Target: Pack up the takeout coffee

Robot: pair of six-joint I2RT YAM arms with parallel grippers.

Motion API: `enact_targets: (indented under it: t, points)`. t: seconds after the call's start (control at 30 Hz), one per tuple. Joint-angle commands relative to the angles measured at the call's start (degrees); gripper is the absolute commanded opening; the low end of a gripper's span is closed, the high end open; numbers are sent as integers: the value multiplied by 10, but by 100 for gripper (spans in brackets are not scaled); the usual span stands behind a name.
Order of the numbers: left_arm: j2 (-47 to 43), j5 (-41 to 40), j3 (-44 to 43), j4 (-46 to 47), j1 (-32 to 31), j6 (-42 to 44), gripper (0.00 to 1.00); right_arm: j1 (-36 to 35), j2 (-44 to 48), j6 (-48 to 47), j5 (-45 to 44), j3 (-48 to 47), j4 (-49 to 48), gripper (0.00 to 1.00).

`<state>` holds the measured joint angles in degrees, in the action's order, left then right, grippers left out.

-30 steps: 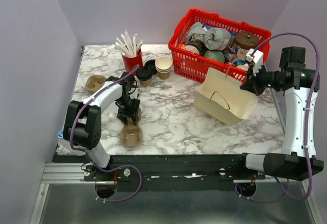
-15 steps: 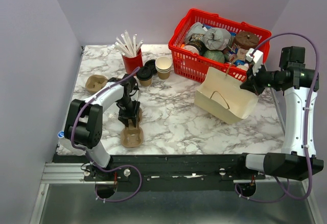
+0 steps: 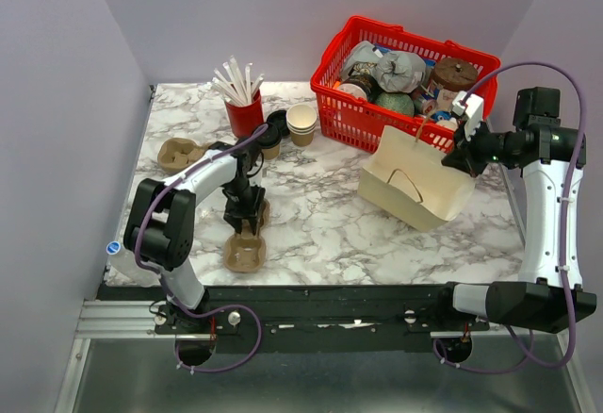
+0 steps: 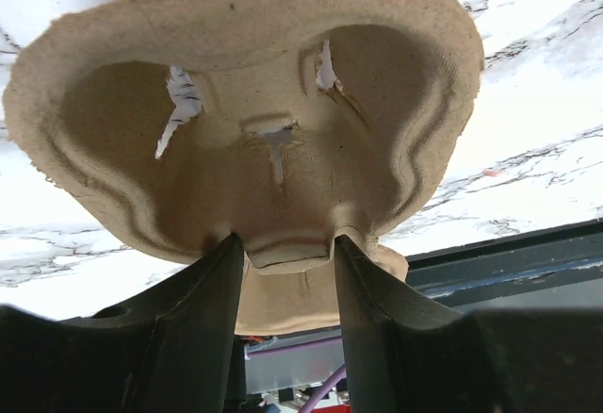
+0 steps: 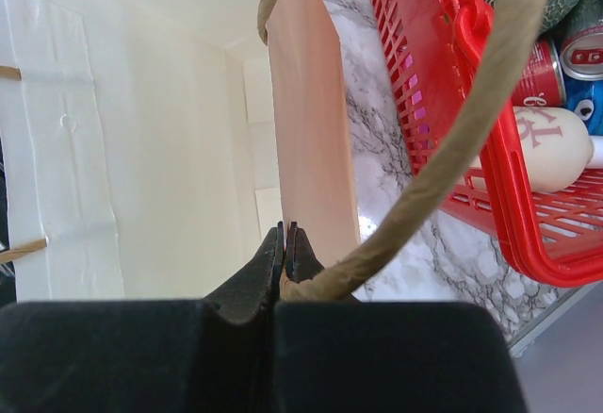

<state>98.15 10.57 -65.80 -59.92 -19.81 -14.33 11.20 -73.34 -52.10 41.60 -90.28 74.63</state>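
The left gripper [image 4: 287, 260] is part open around the pulp cup carrier [image 4: 245, 102]; its 2 dark fingers [image 4: 203, 305] are on either side of the narrow ridge between the wells. In the left wrist view the carrier fills most of the frame, and its near part is cut off behind the fingers. From above, the gripper covers the carrier's rear half and only the near well shows. I cannot tell whether the carrier rests on the marble table [image 3: 320, 234] or hangs just off it.

The right gripper [image 5: 285, 243] has its jaws pressed together on the rim of the paper bag [image 5: 301, 121]; the wrist view shows only a strip of the bag's wall and part of its pale inside. From above, the bag stands open and leaning, just in front of the red basket [image 3: 358, 121]; the basket's contents are a jumble, hard to make out.

The takeout coffee [image 3: 271, 147] stands at the back left of the table, just in front of the black lids [image 3: 279, 121], between the red cup of straws [image 3: 245, 116] and the stack of cream cups [image 3: 301, 125], and well apart from the bag. The left arm and its cable cross in front of it, so only a bit of brown wall under a dark top shows. 1 more carrier [image 3: 176, 154] lies near the left edge.
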Motion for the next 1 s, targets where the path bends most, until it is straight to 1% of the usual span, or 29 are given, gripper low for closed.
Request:
enact_targets:
  t: [0.0,0.03,0.1,0.17,0.4,0.43,0.47,0.5,0.53,0.57,0.6,0.77,0.8,0.87,0.9,0.97]
  points:
    - [15,-20,-6,3,-9,-11,52,-4,10,-4,1,5,-10,1]
    - [15,-21,-9,2,-9,-8,52,-3,10,-5,1,6,-10,1]
    - [16,-24,-13,0,-9,-4,48,-4,11,-4,1,8,-11,1]
    - [13,-20,-17,-3,-8,3,42,-4,13,-4,0,9,-11,1]
    - [-22,0,-22,-20,-8,32,29,-3,14,-1,-8,1,-11,1]
    - [-28,21,-22,-22,-8,47,26,-4,14,0,-10,0,-11,1]
    - [-33,38,-21,-21,-9,55,19,-4,15,-3,-11,-2,-10,1]
    - [-44,64,-20,-20,-8,65,15,-4,17,-6,-12,-4,-8,0]
    - [-49,113,-19,-21,-8,75,12,-4,21,-10,-13,-4,-8,0]
    - [-52,141,-20,-23,-9,93,3,-4,26,-16,-13,-2,-14,0]
    - [-60,159,-22,-23,-10,100,0,-4,31,-16,-13,6,-21,1]
    - [-83,240,-36,-21,-17,141,0,-6,64,-30,-6,32,-49,1]
    - [-87,251,-42,-27,-17,164,0,-7,66,-32,-4,34,-50,0]
    - [-93,256,-69,-26,-23,189,0,-9,74,-34,-2,39,-54,1]
    - [-101,266,-81,-22,-24,219,0,-12,77,-33,1,41,-55,0]
    - [-112,270,-120,-8,-24,239,0,-16,84,-32,1,50,-65,0]
